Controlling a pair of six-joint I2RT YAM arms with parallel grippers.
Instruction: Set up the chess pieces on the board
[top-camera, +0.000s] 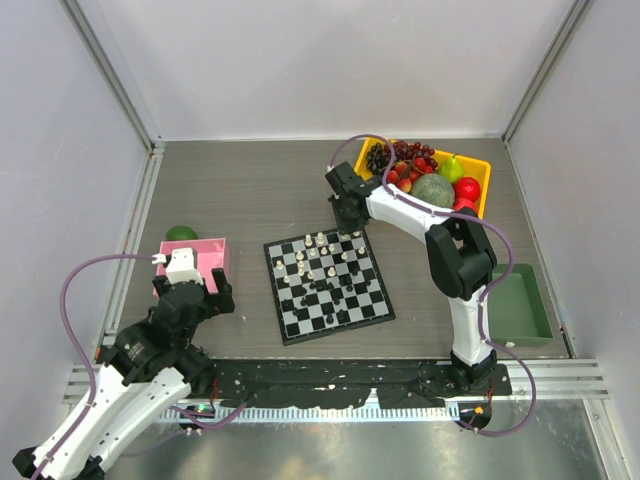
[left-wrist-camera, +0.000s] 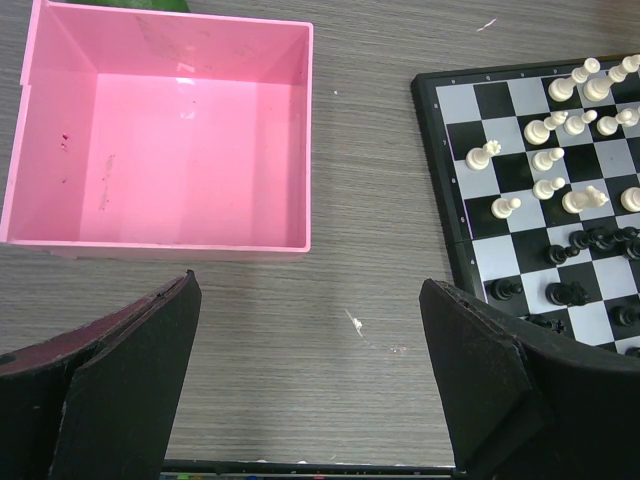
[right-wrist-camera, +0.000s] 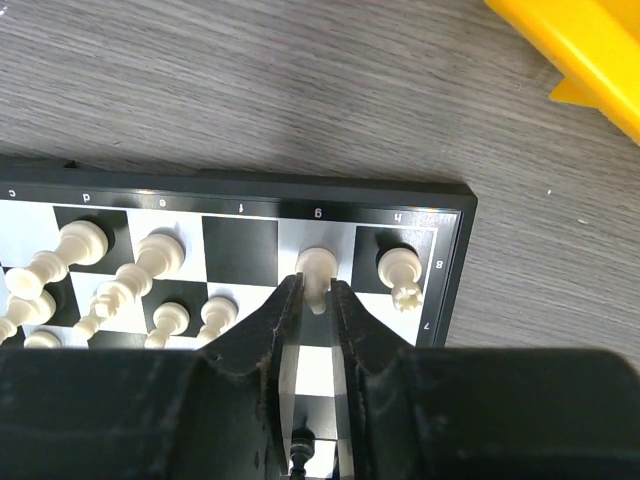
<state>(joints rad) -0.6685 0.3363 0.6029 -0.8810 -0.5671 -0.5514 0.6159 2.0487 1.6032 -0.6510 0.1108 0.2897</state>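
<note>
ok, right gripper (right-wrist-camera: 318, 292) is down at the far right corner of the board (right-wrist-camera: 200, 183), fingers pinched narrow on a white piece (right-wrist-camera: 318, 264) standing on the g-file square in the last row. only the right wrist view shows that grip; from the top camera the arm's wrist covers that corner. same wrist view shows another white piece (right-wrist-camera: 400, 268) just beside it on the h file, more white ones off to the left on c to e, and a corner of the yellow bin (right-wrist-camera: 580, 45) at top right.

top view gives the whole layout: board in the middle of the table, white chess pieces (top-camera: 322, 246) bunched on the far half, black chess pieces (top-camera: 330, 292) crowded in the centre and near half, not in neat rows. yellow bin is full of fruit (top-camera: 432, 188) at the back right, green tray (top-camera: 520, 305) at the right edge, and a green round thing (top-camera: 182, 233) sits behind the pink tray (left-wrist-camera: 160, 130).

left gripper (left-wrist-camera: 308, 290) hangs over bare table between pink tray and board, jaws spread wide, nothing between them. left wrist view shows the tray's inside, which the top view half hides behind the arm.
</note>
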